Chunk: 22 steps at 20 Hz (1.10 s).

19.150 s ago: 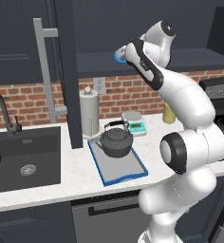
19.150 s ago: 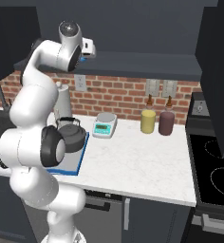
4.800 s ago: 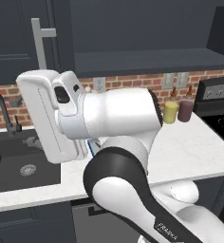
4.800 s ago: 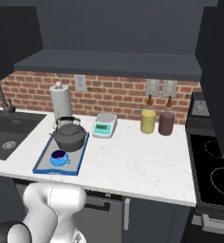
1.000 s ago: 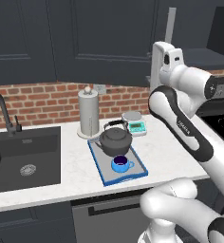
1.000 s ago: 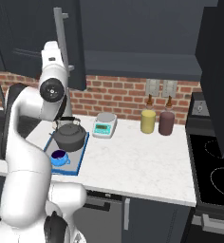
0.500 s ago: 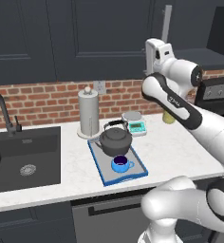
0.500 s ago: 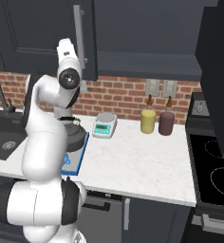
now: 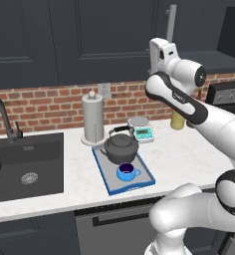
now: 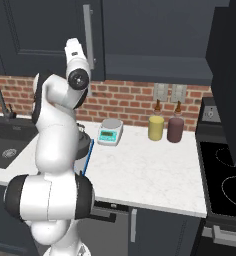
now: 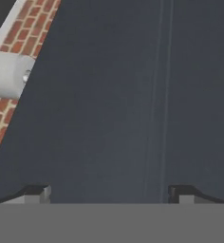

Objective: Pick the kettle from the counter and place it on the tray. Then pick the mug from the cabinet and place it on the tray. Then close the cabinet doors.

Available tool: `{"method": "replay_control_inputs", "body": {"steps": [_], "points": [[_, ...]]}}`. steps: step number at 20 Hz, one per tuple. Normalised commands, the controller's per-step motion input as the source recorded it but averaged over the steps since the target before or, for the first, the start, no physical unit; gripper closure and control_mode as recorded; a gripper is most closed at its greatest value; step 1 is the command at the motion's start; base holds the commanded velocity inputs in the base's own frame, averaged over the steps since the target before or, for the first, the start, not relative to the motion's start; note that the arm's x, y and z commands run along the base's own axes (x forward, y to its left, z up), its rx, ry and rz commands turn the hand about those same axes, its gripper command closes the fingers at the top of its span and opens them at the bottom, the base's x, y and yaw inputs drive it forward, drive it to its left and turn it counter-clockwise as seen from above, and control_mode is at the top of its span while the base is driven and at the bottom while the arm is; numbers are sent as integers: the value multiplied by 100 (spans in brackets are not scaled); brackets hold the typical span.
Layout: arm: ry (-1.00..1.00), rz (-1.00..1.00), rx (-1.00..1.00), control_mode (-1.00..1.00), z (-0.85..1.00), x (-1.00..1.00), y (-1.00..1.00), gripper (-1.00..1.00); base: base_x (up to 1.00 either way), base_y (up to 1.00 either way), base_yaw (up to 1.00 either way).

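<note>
At twelve o'clock ahead of your spread, empty gripper [image 11: 109, 192], the cabinet door [image 11: 133, 95] is standing close, stiff and free-swinging, so you are best pushing flat beside its handle [image 9: 171, 20].

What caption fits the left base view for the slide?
Kettle and mug on the tray; arm raised at the cabinet door.

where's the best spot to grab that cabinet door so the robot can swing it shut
Probably the long vertical bar handle on the cabinet door. It stands proud of the panel, so the open hand could close on it from the front, fingers to either side. Pushing flat on the panel might also do.
</note>
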Motion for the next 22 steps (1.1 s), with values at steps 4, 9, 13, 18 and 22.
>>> {"method": "replay_control_inputs", "body": {"steps": [4, 9, 13, 18, 22], "points": [[1, 0, 0, -100, -23, 48, 1, -100, 0, 0, 0], [12, 0, 0, -100, -15, 9, 0, -100, 0, 0, 0], [13, 0, 0, -100, 0, -44, 0, -100, 0, 0, 0], [7, 0, 0, -100, 0, -68, 5, -100, 0, 0, 0], [5, 0, 0, -100, 0, -69, 13, -100, 0, 0, 0]]}}
